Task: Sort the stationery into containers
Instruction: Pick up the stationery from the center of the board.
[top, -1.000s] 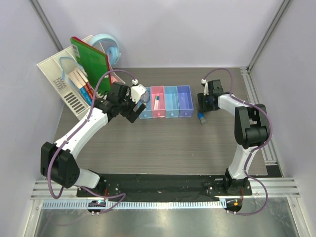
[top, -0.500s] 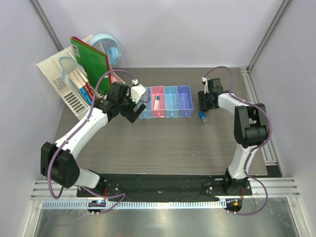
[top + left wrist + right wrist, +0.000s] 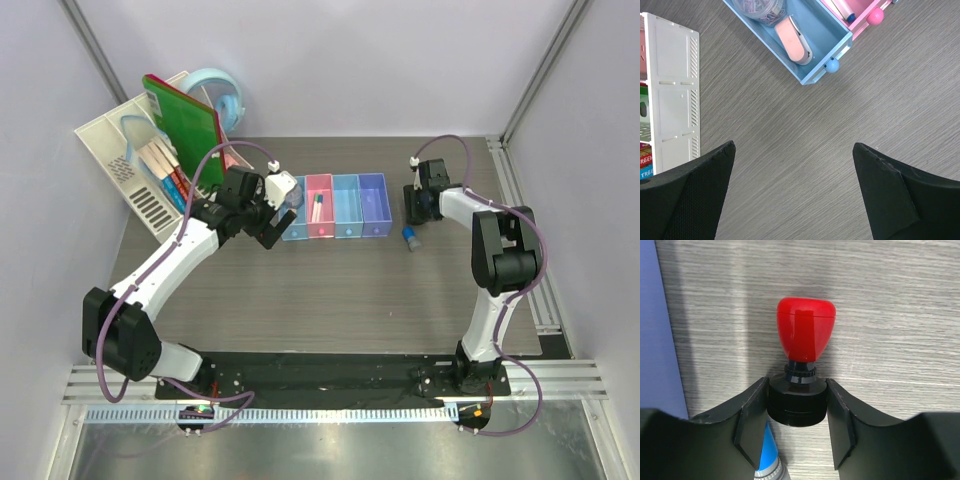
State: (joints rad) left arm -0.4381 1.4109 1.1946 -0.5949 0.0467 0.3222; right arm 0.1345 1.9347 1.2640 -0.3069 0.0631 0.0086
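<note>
Pinched narrow, my right tool [image 3: 797, 405] held the red-and-black cylinder [image 3: 805, 332] by its black base, a finger pressed against each side. Over the last second that wrist had crept only a little, toward the far side of the desk [image 3: 890, 300] and slightly off from the bins. The left arm had not moved at all. I took this to mean the grip was set but the carry had not begun, so this piece was not yet sorted. It sat just beside the violet-blue bin [image 3: 660, 340], outside its wall. I could not tell whether it was resting on the desk or already lifted clear.

Its long axis ran straight out from my fingers, level with the desk. The red cap led and pointed, as I judged it, at the far edge, parallel to the long side of the bin. The black end was toward me.

The blue-grey cylinder [image 3: 410, 237] lay where it had been, on the desk just nearer my base than the tool, still waiting.

My left tool [image 3: 795, 192] was spread wide and empty, hovering over bare desk near the light blue bin [image 3: 837, 35]. That bin already held the pink stapler [image 3: 792, 40].
</note>
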